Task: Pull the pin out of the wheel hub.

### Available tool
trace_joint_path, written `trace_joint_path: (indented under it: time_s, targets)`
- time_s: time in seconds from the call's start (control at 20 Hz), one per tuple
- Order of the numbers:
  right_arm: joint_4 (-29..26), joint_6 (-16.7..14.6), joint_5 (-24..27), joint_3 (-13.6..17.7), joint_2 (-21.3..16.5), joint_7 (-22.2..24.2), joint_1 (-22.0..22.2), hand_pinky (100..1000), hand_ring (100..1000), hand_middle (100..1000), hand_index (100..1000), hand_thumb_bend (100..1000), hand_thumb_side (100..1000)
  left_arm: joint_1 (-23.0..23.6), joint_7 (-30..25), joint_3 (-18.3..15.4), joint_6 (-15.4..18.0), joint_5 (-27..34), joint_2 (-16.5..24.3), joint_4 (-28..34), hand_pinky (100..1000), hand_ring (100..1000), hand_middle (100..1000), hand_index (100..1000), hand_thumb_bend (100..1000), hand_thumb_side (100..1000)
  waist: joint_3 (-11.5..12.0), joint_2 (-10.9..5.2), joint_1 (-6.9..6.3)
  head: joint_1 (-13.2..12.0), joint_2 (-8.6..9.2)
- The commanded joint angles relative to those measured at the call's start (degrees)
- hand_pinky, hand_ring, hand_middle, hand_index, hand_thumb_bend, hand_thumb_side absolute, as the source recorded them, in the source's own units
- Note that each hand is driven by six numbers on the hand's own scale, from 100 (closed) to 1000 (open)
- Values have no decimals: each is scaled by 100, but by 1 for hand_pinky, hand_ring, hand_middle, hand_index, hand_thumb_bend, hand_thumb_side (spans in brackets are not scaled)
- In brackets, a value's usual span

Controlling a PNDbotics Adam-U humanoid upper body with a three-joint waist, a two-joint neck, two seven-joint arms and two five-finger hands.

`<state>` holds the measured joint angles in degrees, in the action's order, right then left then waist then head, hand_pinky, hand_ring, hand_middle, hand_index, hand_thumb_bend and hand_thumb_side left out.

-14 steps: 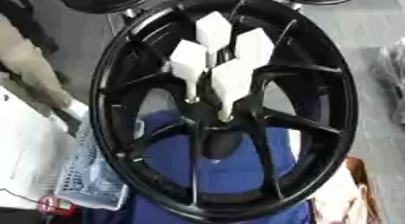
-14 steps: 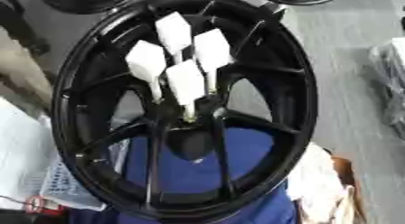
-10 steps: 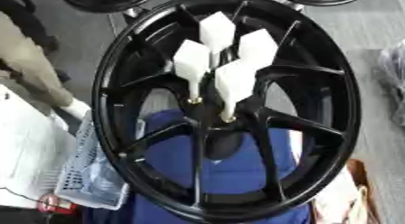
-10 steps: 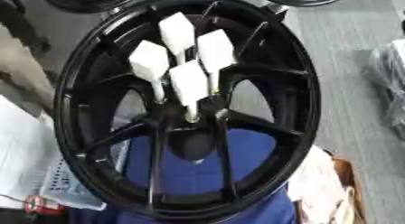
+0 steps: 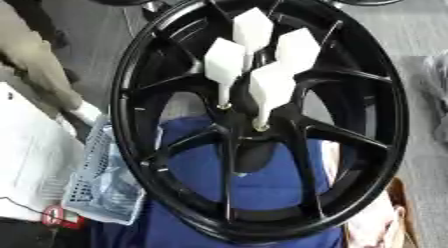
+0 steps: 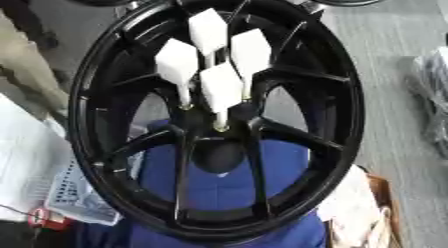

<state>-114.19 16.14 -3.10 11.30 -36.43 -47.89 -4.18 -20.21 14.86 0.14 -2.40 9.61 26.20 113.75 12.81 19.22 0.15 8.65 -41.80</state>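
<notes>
No part of the robot's body shows in either eye view: the left hand, the right hand and both arms lie outside the pictures, so no colours, joints, cables or markings can be told. A blue fabric surface (image 5: 254,192) shows at lower centre behind the spokes of the wheel hub (image 5: 385,142); whether it belongs to the robot cannot be told.
</notes>
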Motion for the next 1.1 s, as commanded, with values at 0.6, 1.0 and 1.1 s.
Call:
trace_joint_path:
  time_s: [0.6,1.0,1.1]
  targets:
    - [-40,558,-90,-86,-396,-408,-63,507,683,789,569,100,377,-47,9,-52,12,6,115,85,706,560,542,676,100,667,-11,-147,39,159,297]
    - [-40,1667,138,-826,-1898,-92,-237,562,710,790,606,100,322,-40,-36,-15,-11,4,174,85,707,560,542,676,100,666,-3,-220,101,196,212]
    - [-40,1921,187,-781,-2349,421,-396,585,721,791,620,100,310,-23,-42,-12,-17,0,196,85,707,560,543,676,100,665,-19,-249,113,181,179]
